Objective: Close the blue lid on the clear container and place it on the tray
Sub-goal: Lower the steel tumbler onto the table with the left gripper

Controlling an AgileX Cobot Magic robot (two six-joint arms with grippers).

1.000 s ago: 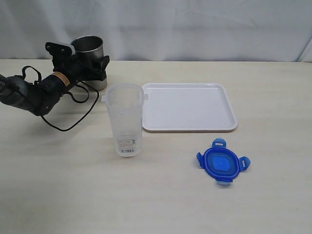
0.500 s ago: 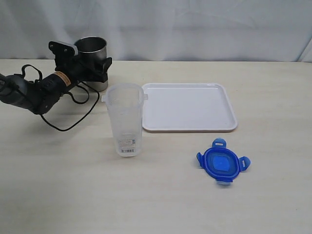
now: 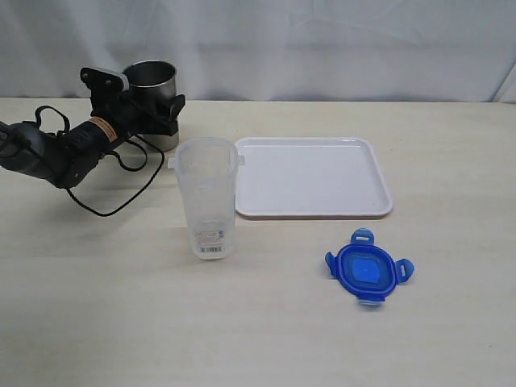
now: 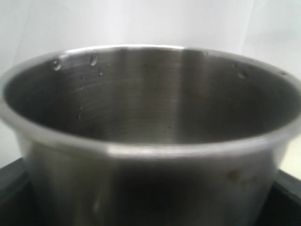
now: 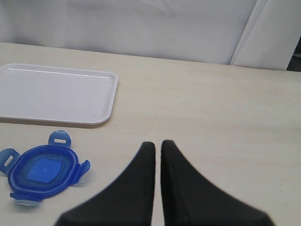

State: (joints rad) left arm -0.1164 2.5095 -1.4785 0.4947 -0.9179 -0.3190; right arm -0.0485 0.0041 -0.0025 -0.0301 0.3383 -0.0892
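Note:
The clear container [image 3: 206, 197] stands upright and uncovered left of the middle of the table. Its blue lid [image 3: 367, 272] lies flat near the front right, apart from it, and shows in the right wrist view too [image 5: 42, 170]. The white tray [image 3: 310, 177] lies behind the lid, with nothing on it. My left gripper [image 3: 147, 103] is at the back left, its jaws closed around a grey metal tumbler [image 3: 151, 89] that fills the left wrist view [image 4: 150, 122]. My right gripper [image 5: 157, 144] is shut on nothing, held well above the table; the exterior view does not show it.
A black cable [image 3: 121, 197] loops over the table from the left arm toward the container. A white curtain [image 3: 322, 40] hangs behind the table's far edge. Bare tabletop [image 3: 121, 322] lies in front of the container and lid.
The left gripper and the tumbler in it shifted slightly to the right a second ago, then held still. Container, lid and tray have not moved.

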